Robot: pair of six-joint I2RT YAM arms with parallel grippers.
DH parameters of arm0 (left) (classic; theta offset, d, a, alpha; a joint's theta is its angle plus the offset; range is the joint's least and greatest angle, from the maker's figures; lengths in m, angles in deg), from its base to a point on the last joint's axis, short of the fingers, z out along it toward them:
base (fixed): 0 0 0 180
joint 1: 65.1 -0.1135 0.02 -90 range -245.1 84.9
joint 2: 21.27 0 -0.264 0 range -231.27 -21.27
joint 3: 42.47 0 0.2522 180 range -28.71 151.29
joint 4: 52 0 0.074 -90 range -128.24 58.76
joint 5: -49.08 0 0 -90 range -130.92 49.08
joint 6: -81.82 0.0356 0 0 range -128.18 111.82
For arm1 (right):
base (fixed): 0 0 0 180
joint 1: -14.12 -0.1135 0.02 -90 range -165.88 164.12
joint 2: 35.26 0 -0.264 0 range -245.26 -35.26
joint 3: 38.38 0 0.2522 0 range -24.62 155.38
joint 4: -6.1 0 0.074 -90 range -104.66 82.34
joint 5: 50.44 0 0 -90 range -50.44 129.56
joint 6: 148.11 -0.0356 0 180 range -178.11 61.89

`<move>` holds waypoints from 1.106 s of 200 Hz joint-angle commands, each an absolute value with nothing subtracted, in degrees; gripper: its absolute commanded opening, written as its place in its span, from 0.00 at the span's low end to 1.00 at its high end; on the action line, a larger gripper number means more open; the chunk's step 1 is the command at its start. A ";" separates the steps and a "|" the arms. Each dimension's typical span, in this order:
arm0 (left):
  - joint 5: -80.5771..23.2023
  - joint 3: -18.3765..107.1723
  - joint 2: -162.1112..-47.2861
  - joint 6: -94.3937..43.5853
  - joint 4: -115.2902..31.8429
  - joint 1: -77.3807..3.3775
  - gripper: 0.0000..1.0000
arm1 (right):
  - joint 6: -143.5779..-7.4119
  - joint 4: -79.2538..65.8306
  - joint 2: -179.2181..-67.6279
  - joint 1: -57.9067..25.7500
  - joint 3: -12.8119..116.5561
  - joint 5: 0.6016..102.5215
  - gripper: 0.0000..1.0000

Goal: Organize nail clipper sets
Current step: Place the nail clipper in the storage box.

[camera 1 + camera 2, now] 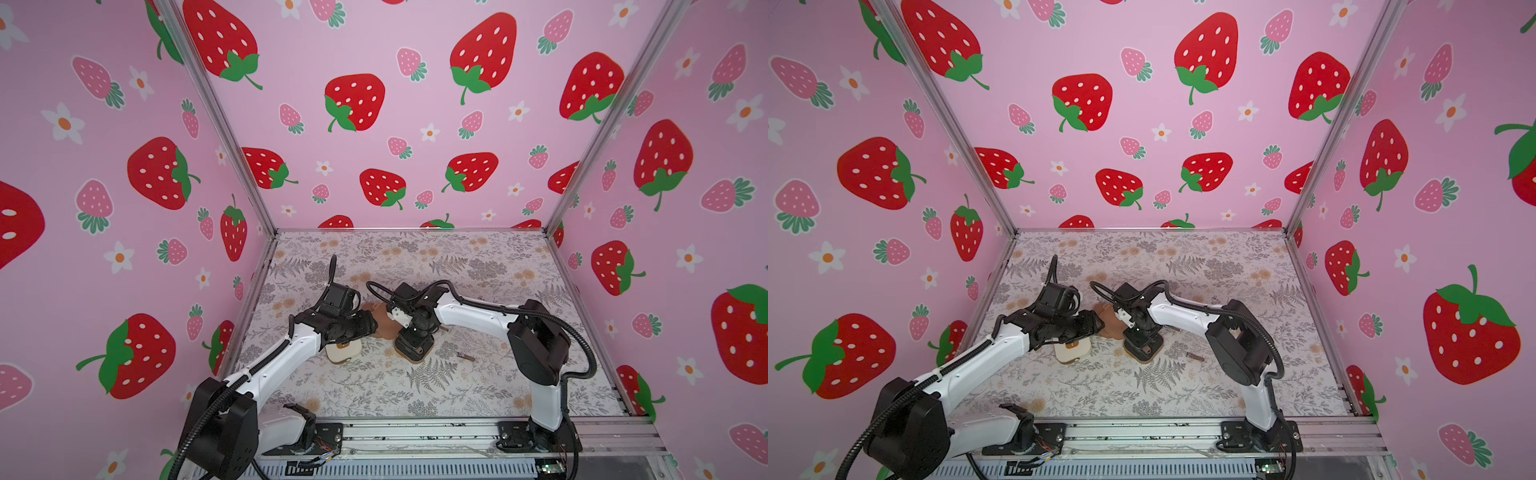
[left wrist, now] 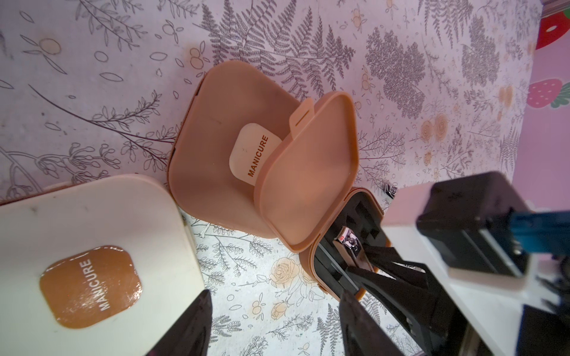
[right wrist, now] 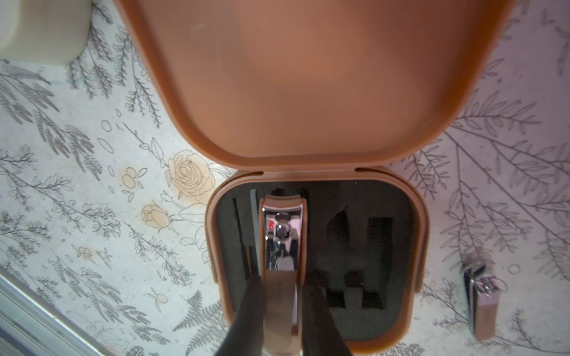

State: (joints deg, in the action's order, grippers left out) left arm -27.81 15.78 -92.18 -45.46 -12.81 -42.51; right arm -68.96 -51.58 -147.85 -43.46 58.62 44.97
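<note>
Brown plastic, rounded-square, hinged: the open brown case (image 3: 420, 234) sits directly under the right gripper (image 3: 280, 285), with its lid (image 3: 308, 77) tipped up and back. The right gripper is clamped on a slim rose-gold metal nail clipper (image 3: 282, 237), fingers pressed to both sides of its handle. The clipper head lies over a long slot in the matte black foam insert (image 3: 354, 255). Cannot tell whether it touches the foam.

The left gripper (image 2: 274, 326) stands wide apart and empty. It is over the strip of floral paper table (image 1: 457, 257) between the smooth cream plastic case (image 1: 347, 355) and the open brown case. One finger (image 2: 191, 323) overlaps the cream case's edge in the left wrist view.

Layout in both top views, clock centred on the open brown case:
- Cream plastic case at 9 o'clock, near, shut, with a glossy brown "MANICURE" badge (image 2: 91, 286) on top.
- Closed brown case (image 2: 216, 148) at about 11 o'clock, just behind the raised lid, with a cream badge on top.
- Second metal clipper (image 1: 464, 356) at 3 o'clock, lying flat, apart from the case.

Edges: aluminium rail (image 1: 415, 432) at 6 o'clock; strawberry-print walls (image 1: 374, 124) at 9, 12 and 3. The table shows a broad open stretch toward 12 o'clock and a narrower band toward 6.
</note>
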 commanded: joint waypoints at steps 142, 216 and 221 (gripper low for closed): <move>-27.65 15.24 -92.35 -44.59 -13.18 -43.05 0.67 | -66.45 -54.19 -152.64 -43.44 60.55 42.51 0.04; -26.90 14.65 -93.25 -44.66 -13.92 -43.04 0.66 | -66.99 -53.46 -149.76 -43.44 60.65 41.41 0.03; -26.77 14.62 -93.34 -44.66 -13.96 -43.05 0.66 | -66.91 -53.27 -149.94 -43.44 60.49 41.35 0.03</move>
